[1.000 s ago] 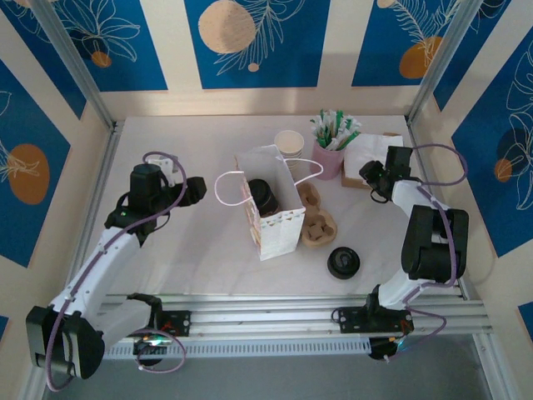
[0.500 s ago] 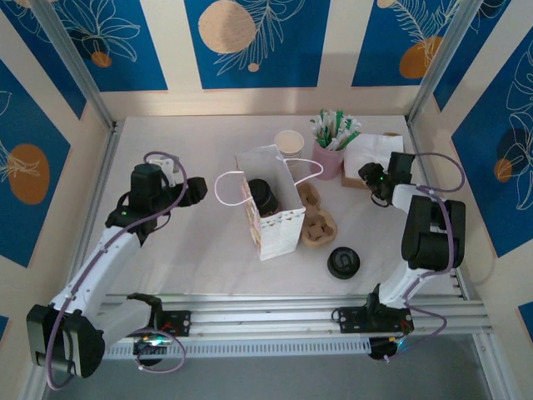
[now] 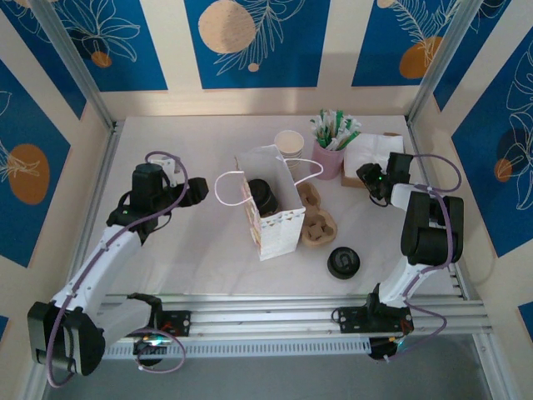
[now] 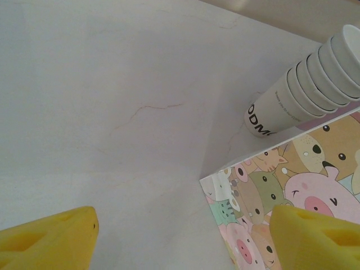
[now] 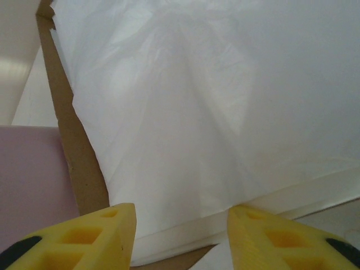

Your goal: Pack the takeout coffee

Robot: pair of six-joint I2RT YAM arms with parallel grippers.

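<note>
Right arm (image 3: pixel 429 229) tucked in; right gripper (image 3: pixel 371 177) spread.
Coffee (image 3: pixel 263 197), seemingly in bag (image 3: pixel 279 231), lies 3 o'clock of your nearer, spread left gripper (image 3: pixel 198 190).

- The white table (image 3: pixel 183 242) shows faint vein-like lines.
- A gift bag (image 3: pixel 273 218) printed with cartoon animals stands near its middle.
- Stacked paper cups (image 3: pixel 289 143) sit just behind the bag.
- A pink holder (image 3: pixel 330 160) of green-and-white sachets stands beside white napkins (image 3: pixel 373 152).
- Brown cardboard pieces (image 3: pixel 318 227) lie right of the bag.
- A loose black lid (image 3: pixel 343 262) lies nearer the front edge.
</note>
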